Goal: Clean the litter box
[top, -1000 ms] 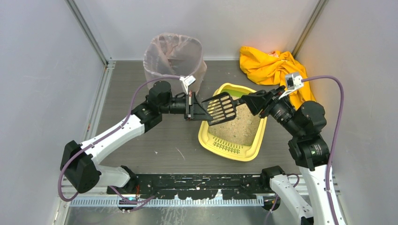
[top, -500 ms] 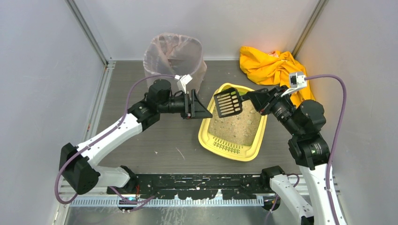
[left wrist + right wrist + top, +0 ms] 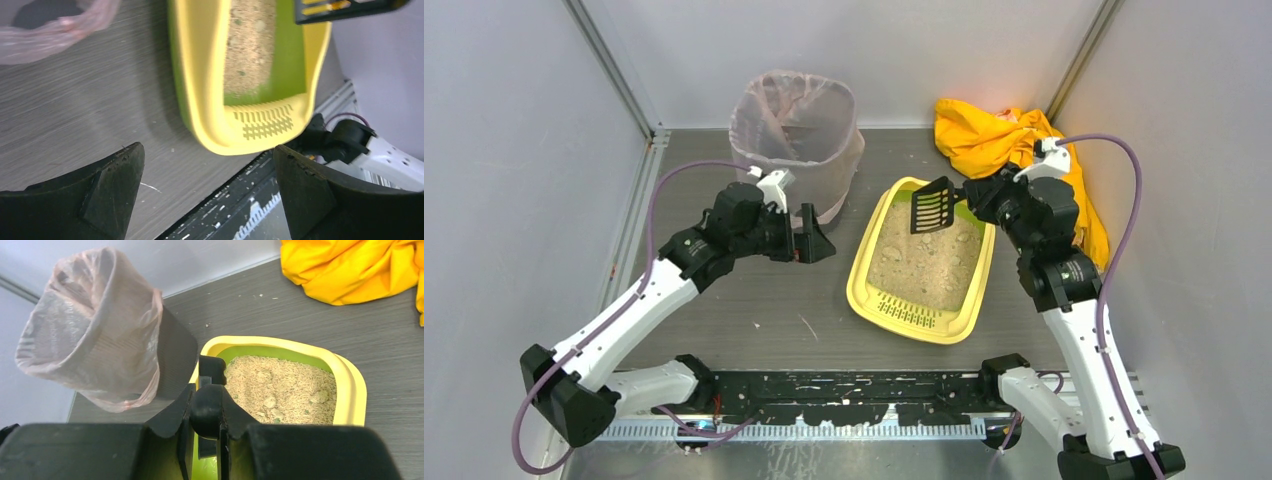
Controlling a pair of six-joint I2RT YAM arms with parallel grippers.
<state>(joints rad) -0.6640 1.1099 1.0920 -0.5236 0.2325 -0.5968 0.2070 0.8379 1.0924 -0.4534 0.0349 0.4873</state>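
The litter box (image 3: 914,315) lies just right of the left gripper (image 3: 814,243), whose jaws stand wide apart and empty. The right gripper (image 3: 972,196) is clamped on the handle of a black scoop (image 3: 932,206), above the litter box's far end.

The litter box (image 3: 911,325) is set mid-table (image 3: 754,300). The bin (image 3: 769,130) is placed behind it to the left, the cloth (image 3: 984,140) behind it to the right. The scoop (image 3: 932,207) is held over the box's far end.
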